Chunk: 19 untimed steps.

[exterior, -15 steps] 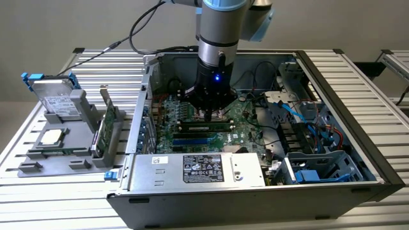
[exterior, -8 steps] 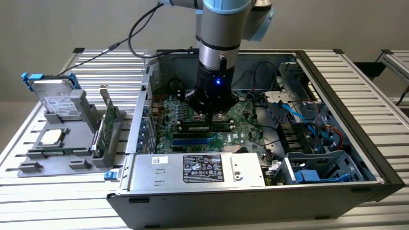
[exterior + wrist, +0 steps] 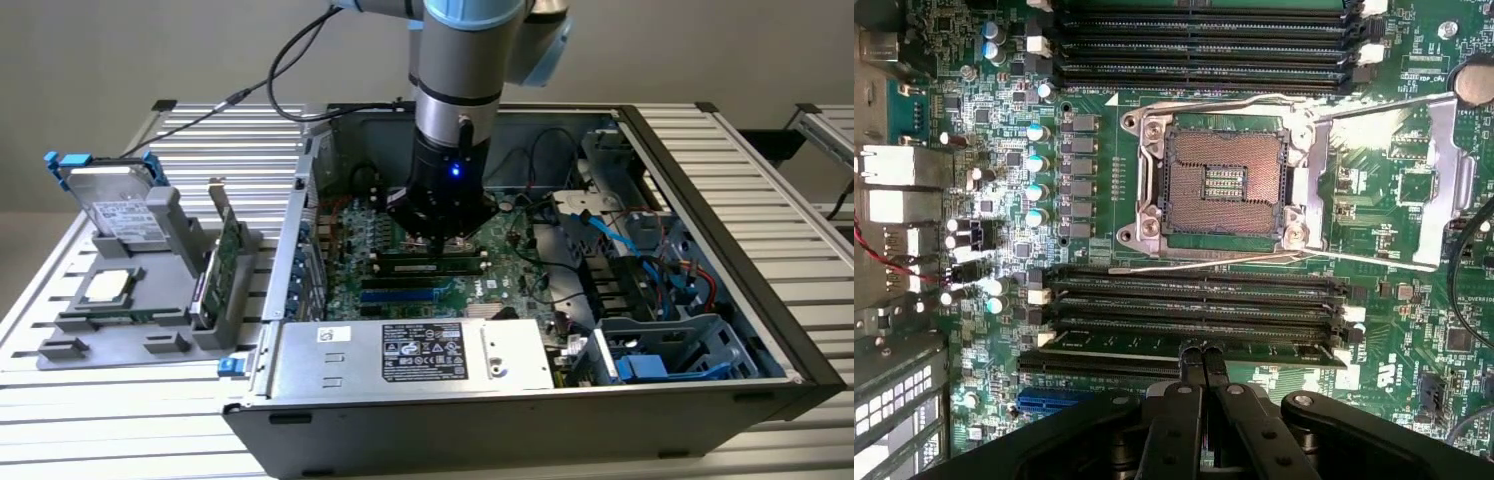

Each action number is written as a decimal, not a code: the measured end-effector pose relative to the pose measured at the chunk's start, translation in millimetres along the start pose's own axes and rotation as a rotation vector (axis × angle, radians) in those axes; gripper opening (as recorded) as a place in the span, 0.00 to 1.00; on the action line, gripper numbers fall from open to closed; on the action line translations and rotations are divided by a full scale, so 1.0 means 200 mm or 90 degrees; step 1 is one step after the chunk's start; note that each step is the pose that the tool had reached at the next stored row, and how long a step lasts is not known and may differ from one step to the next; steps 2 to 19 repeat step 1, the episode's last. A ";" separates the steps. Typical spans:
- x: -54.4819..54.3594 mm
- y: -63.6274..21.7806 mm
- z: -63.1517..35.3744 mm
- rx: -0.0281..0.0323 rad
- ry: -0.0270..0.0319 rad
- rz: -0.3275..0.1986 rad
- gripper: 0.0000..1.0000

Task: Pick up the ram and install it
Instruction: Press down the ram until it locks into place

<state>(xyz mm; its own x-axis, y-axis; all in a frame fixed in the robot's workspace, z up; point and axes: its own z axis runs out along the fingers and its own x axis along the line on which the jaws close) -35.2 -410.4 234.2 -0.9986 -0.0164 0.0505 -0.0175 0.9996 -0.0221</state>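
The gripper (image 3: 1202,372) is pressed together, its tips bearing down on the ram's (image 3: 1184,347) top edge, apparently to seat it. The ram lies in a black slot just below the open CPU socket (image 3: 1219,190), low in the wrist frame. At the exterior frame's left, a hard drive (image 3: 123,212) and a card (image 3: 224,262) stand in a rack, well apart. The power supply (image 3: 414,352) sits near.

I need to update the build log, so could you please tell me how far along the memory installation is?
Done: the thin green ram stick is off the grey holder and lies in a black motherboard slot. In hand: the shut gripper presses on its top edge. Left: whether it is fully seated cannot be told.
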 end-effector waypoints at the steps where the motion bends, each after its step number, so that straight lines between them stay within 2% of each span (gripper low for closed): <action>1: 0.00 0.000 0.000 0.0000 0.0000 0.000 0.10; 19: 0.00 0.000 0.000 0.0000 0.0000 0.000 0.10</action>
